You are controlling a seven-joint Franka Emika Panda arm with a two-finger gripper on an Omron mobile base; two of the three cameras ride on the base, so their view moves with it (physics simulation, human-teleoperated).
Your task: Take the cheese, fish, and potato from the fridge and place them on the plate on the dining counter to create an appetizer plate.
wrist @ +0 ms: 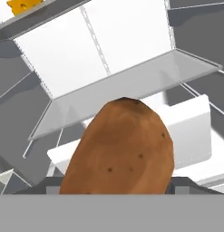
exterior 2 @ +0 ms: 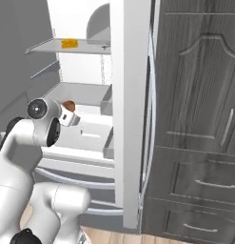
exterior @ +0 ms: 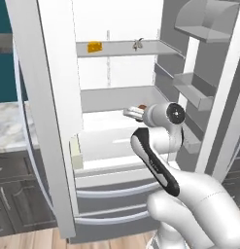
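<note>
We see gripper [exterior 2: 70,114] inside open fridge [exterior: 53,146], jaws spread wide round potato [wrist: 120,149], holding it in front of fridge's lower shelf; cheese [exterior: 94,47] left on fridge's upper shelf, fish [exterior: 137,44] right of cheese, same shelf

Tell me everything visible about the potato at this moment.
The potato is a smooth brown oval lump with a few dark specks and a matte skin. In the hand view it stands on end close to the camera, its lower end between the jaws, which look closed on it. The right base view shows it at the hand, inside the open fridge, off the shelves.
</note>
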